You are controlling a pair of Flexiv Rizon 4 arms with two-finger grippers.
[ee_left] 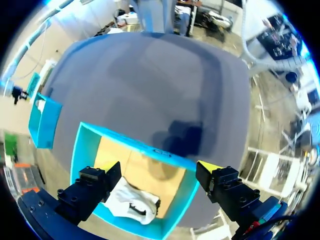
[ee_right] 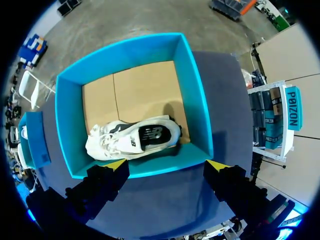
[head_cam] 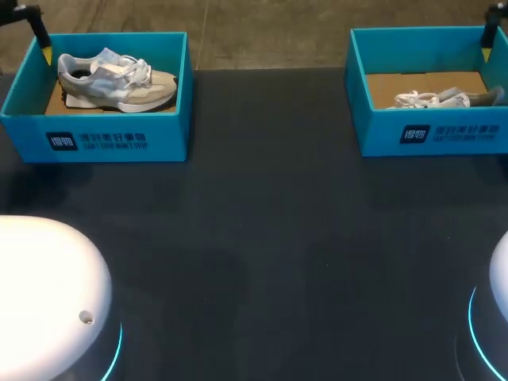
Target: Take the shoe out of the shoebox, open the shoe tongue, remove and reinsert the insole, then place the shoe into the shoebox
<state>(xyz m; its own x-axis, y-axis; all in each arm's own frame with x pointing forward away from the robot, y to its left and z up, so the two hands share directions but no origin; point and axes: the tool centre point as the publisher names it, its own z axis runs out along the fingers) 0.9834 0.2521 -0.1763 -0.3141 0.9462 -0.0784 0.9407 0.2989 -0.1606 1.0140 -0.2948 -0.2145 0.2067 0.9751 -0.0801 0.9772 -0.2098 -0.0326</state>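
A grey and beige sneaker point(head_cam: 119, 79) stands on its sole in the blue shoebox point(head_cam: 119, 139) at the far left. My left gripper point(head_cam: 43, 44) hangs open above that box's far left corner. In the left wrist view the left gripper point(ee_left: 159, 170) is over the box wall point(ee_left: 150, 150), with part of the shoe point(ee_left: 134, 202) under it. A white sneaker point(head_cam: 440, 98) lies in the second blue shoebox point(head_cam: 432, 131) at the far right. My right gripper point(ee_right: 167, 164) stands open above this box's wall point(ee_right: 195, 100), and the white sneaker point(ee_right: 132, 137) is just ahead of its fingers. Neither gripper touches anything.
The dark table point(head_cam: 262, 238) stretches between the two boxes and the near edge. The white rounded arm bases point(head_cam: 48, 294) point(head_cam: 502, 278) sit at the near left and near right corners.
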